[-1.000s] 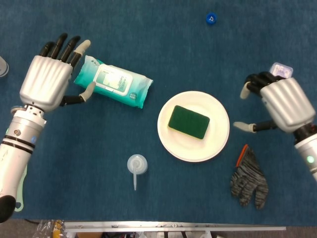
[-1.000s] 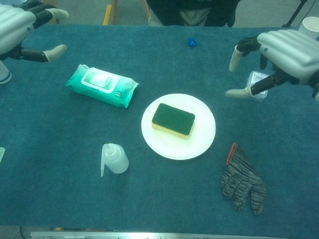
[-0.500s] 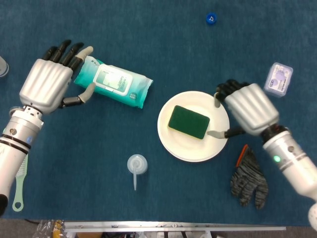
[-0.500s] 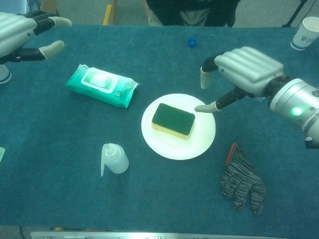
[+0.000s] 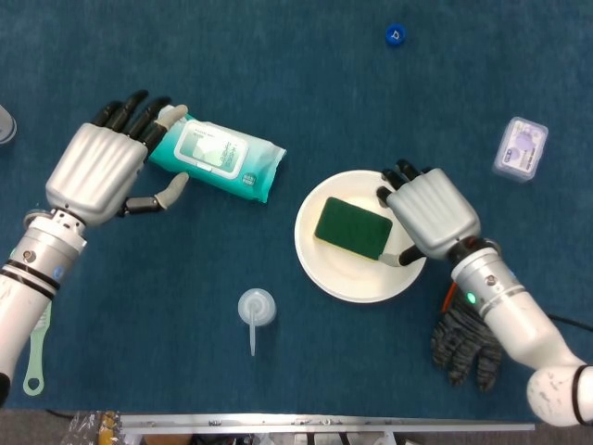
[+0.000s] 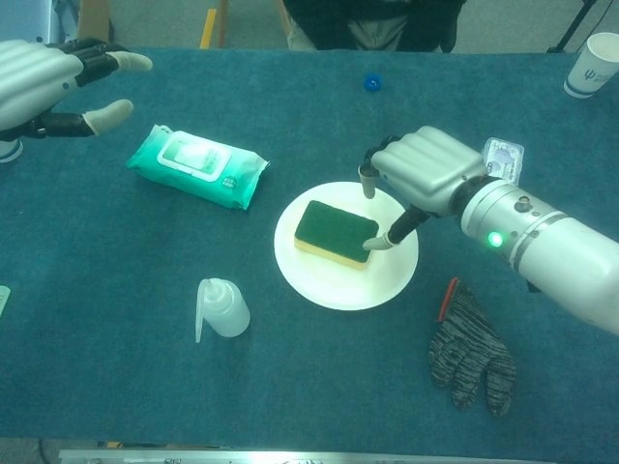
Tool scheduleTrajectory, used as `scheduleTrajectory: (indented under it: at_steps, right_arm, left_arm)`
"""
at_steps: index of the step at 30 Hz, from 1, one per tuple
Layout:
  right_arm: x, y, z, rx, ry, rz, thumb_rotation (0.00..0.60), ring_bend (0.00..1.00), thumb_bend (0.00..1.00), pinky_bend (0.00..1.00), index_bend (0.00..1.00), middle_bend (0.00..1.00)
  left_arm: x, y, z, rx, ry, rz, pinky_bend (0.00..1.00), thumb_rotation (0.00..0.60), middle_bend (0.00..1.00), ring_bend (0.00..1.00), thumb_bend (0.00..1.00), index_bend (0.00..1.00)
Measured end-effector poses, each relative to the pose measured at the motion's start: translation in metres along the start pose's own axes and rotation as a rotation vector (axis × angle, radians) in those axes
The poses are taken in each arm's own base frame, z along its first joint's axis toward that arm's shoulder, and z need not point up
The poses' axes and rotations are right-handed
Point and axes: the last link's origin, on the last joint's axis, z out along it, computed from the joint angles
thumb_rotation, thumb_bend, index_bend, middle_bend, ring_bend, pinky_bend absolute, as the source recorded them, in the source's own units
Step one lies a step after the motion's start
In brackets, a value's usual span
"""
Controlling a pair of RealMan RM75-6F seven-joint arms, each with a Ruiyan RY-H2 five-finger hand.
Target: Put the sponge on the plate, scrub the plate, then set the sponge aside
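Sponge [image 5: 353, 228] lies flat on the plate [image 5: 345, 278], roughly centred, green scouring face up; chest view shows a yellow foam layer beneath along the near edge. Long axis runs diagonally across the plate, from the upper left in head view down toward the right hand [image 5: 425, 213]. Right hand sits over the plate's right rim, immediately to the robot's right of the sponge, at its short end. Thumb tip [image 6: 375, 244] appears to touch the sponge's near-right corner; fingers [image 6: 368, 180] curl down past the far-right corner, not yet closed on it. Contact on the far side cannot be confirmed from either view, so the hand reads as apart and bracketing, holding nothing. Left hand [image 5: 100, 172] is well apart from the plate, spread and empty, hovering beside the wet-wipes pack [image 5: 216, 163], thumb just at its edge. Right hand is clearly the nearer one. Judgement: placing looks done; the next step is closing across the sponge's short width to begin scrubbing
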Motion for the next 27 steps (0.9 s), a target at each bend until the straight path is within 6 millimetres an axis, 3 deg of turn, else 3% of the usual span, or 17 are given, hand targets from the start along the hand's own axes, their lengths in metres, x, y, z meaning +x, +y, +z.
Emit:
scheduleTrajectory:
  at_steps: [12, 27]
  right_arm:
    - [-0.015, -0.015, 0.019, -0.049, -0.072, -0.01, 0.382, 0.12, 0.0, 0.41, 0.31, 0.2]
    - [-0.018, -0.036, 0.022, -0.067, -0.105, -0.006, 0.382, 0.12, 0.0, 0.4, 0.31, 0.2]
  left_arm:
    - [-0.005, 0.001, 0.003, -0.035, -0.018, 0.006, 0.13, 0.002, 0.06, 0.0, 0.33, 0.07]
    - [-0.008, -0.007, 0.001, -0.045, -0.026, 0.023, 0.13, 0.003, 0.07, 0.0, 0.33, 0.07]
